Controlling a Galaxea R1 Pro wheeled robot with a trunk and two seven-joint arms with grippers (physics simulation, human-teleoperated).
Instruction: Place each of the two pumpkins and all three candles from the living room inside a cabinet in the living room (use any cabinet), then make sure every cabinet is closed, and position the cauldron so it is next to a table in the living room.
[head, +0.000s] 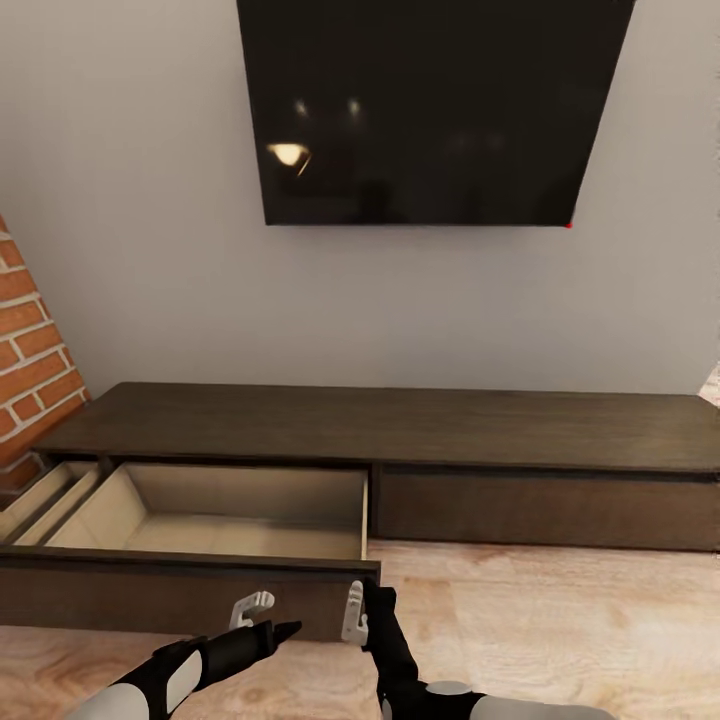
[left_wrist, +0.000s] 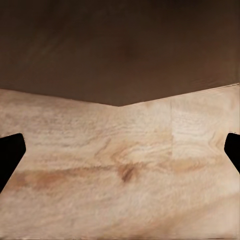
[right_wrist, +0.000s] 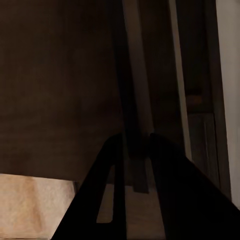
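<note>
Right gripper (head: 357, 600) pinches the end edge of the pulled-out drawer front (head: 150, 590) of the long, low dark-brown wooden cabinet (head: 400, 425), fingers nearly together around the panel's edge. Left gripper (head: 262, 615) hovers just before that front, jaws spread wide and empty above the pale wood floor (left_wrist: 120, 175). The drawer's beige inside is bare.

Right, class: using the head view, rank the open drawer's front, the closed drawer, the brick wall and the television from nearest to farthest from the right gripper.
1. Open drawer's front: directly at the right gripper.
2. Closed drawer: behind, to the right.
3. Brick wall: far left.
4. Television: high on the wall.
</note>
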